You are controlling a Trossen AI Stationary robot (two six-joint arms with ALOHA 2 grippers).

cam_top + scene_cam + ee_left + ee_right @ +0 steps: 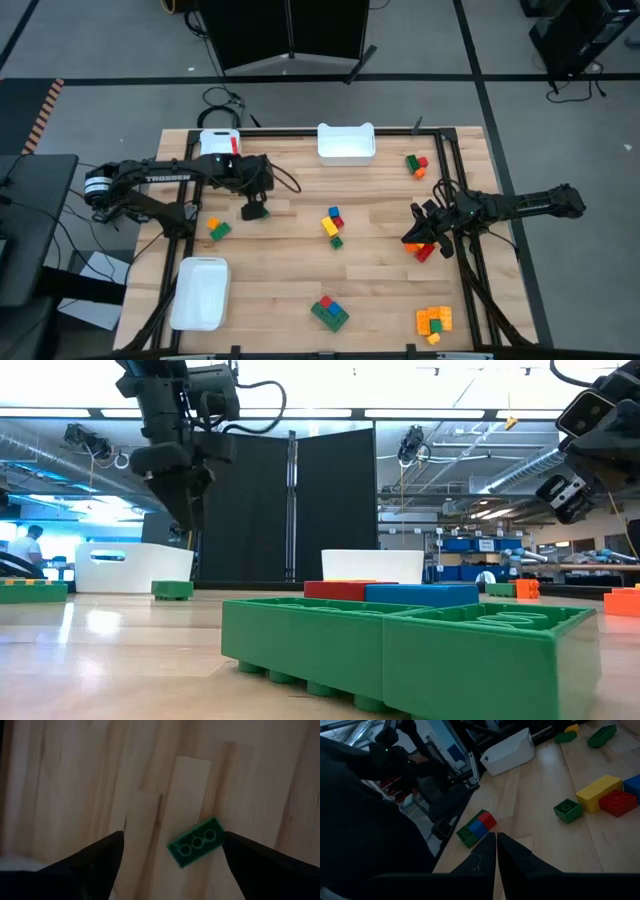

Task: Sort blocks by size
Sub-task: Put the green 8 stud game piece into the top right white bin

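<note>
Several blocks [331,224] are lying scattered over the pale wooden worktop [290,270], with clusters near the middle, the front edge and the right side. Three white trays are sitting at the back [346,141] left, the back middle and the front left [199,292]. The left claw [254,211] is hanging open above a green block [196,842] lying studs-down. The right claw [416,237] is hovering pinched closed beside a red-orange cluster [426,250]. Beyond the worktop, grey flooring and a black partition [290,510] are showing.
</note>
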